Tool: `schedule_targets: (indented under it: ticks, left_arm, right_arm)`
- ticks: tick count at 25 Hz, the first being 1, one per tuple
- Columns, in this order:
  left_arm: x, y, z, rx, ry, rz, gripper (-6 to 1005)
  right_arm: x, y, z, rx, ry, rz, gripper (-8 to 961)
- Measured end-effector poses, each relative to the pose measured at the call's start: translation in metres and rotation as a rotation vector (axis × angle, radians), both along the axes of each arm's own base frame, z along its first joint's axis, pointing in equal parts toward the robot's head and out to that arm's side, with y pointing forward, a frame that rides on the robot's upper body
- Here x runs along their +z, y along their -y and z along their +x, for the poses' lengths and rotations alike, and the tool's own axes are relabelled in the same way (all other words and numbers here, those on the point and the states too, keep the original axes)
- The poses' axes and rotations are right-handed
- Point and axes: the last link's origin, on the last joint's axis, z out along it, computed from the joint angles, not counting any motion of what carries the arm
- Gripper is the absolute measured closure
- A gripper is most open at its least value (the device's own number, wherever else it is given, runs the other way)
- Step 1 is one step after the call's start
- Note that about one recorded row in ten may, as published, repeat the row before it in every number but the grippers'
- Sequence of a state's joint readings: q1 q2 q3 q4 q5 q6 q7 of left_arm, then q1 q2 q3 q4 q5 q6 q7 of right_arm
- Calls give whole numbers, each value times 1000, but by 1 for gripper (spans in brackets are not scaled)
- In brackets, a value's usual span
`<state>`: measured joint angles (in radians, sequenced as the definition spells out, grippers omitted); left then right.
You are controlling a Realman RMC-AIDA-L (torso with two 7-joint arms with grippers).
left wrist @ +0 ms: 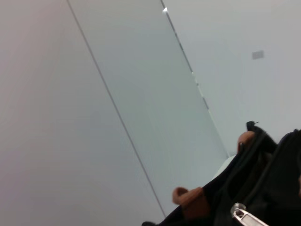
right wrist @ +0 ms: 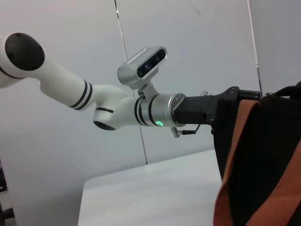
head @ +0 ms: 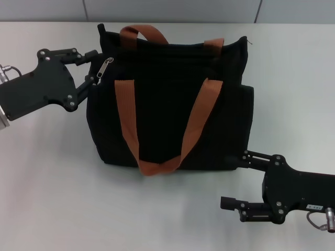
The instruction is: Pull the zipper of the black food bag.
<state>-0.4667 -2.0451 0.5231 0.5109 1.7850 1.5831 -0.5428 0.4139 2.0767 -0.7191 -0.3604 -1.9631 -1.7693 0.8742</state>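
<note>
The black food bag (head: 162, 120) stands upright in the middle of the table, its two orange-brown handles (head: 196, 125) draped over the front and top. The silver zipper (head: 106, 67) hangs at the bag's top left corner and also shows in the left wrist view, zipper (left wrist: 245, 216). My left gripper (head: 97, 68) is pressed against that corner, just left of the pull tab. Where its tips meet the black fabric is lost against it. My right gripper (head: 234, 178) is open near the bag's front right corner, its upper finger (head: 246, 155) touching the bag's base.
The bag rests on a white table (head: 52, 183) with a grey panelled wall behind. In the right wrist view the white left arm (right wrist: 94, 99), with its wrist camera, reaches to the bag (right wrist: 273, 155). Bare tabletop lies in front of the bag.
</note>
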Motion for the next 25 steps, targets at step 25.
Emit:
schedule_targets:
  ticks: [25]
  left_arm:
    - [1, 11, 5, -98, 18, 114, 964]
  right_arm:
    - [40, -123, -136, -394, -189, -509, 150]
